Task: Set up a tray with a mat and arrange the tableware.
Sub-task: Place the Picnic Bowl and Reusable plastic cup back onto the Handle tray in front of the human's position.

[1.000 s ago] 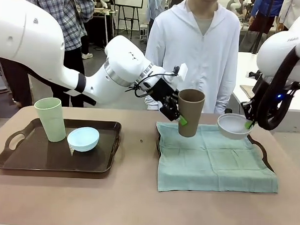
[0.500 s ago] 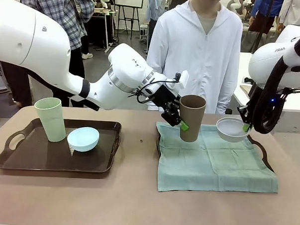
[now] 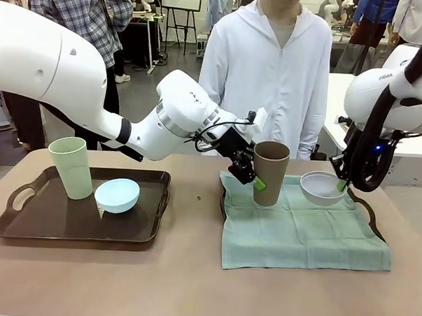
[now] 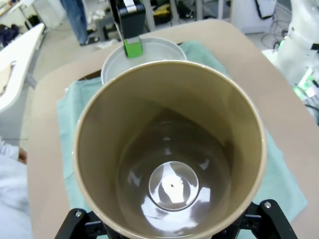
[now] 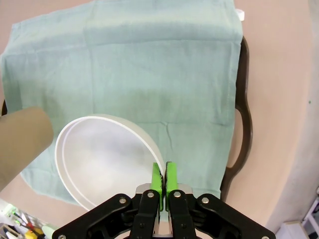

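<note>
Between the fingers of the left claw (image 3: 255, 177) sits the brown cup (image 3: 269, 173), pinched tight, low over the mat (image 3: 306, 235) on the tray (image 3: 368, 214). The right claw (image 3: 344, 183), near the cup, pinches the white bowl (image 3: 322, 189) by its thin rim. The bowl could slip from so small a hold, or bump the cup. The cup could tip over on the soft cloth. Its long side runs up and down, mouth up, leaning a little.
</note>
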You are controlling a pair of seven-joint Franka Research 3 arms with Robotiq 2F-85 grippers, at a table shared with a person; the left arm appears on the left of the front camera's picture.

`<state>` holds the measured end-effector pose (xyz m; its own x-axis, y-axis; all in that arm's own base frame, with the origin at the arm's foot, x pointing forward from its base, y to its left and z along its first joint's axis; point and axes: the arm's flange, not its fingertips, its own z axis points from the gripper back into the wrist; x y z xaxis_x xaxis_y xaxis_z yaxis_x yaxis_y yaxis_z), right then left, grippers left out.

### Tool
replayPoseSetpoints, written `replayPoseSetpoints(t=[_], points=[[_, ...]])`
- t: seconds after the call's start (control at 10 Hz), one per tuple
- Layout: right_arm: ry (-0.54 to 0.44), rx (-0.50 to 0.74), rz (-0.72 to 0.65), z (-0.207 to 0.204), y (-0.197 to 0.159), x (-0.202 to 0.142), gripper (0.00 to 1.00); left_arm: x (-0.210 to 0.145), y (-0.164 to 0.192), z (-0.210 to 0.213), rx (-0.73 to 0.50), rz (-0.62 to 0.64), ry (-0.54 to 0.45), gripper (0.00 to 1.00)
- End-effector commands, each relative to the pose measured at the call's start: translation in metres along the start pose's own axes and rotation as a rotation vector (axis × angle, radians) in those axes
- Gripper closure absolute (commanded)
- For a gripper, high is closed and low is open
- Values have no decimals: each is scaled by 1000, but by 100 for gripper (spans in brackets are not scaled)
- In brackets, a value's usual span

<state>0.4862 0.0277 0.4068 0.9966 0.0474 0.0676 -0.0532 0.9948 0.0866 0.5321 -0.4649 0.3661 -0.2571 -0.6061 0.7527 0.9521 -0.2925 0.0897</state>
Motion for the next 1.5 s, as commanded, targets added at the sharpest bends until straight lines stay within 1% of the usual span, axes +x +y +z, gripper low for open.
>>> replayPoseSetpoints(t=[0.0,0.2,0.6,0.9,1.4], points=[[-13,55,17,-10,-5,8,96,10,14,-3,15,7,25,17],[-1,59,19,-19,-5,12,96,8,21,-7,7,5,42,17],[-1,63,25,-33,-9,18,96,-4,29,-15,-3,10,40,17],[11,77,14,-44,-13,23,96,-13,29,-19,-14,25,38,17],[25,87,0,-55,-21,28,96,-16,29,-21,-25,35,43,17]])
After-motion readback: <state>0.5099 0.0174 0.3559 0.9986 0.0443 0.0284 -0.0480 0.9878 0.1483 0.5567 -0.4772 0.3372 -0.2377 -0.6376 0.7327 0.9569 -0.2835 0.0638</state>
